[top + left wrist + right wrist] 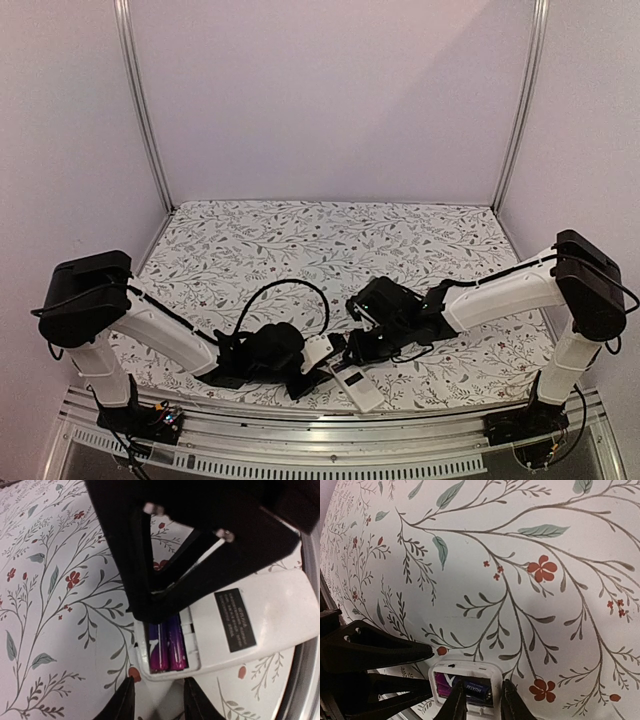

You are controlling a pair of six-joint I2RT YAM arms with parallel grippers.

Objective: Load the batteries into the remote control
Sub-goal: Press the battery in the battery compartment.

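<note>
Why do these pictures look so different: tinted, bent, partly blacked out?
Top view: even lilac-tinted light, no glare. Left wrist view: the right gripper looms close, a dark blur hiding part of the remote. Right wrist view: wide lens bows the cloth; the left gripper is a black silhouette.

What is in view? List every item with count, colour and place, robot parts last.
remote control: one, white, back up, near the front edge, battery slot open
batteries: two, purple-blue, side by side in that slot
label: one, black, on the remote's back
tablecloth: one, white with grey vines and red flowers, covering the table
arms: two, white with black joints, reaching in from both sides
left end effector: one, black, fingers flanking the remote's slot end
right end effector: one, black, above the remote, fingers beside the batteries
</note>
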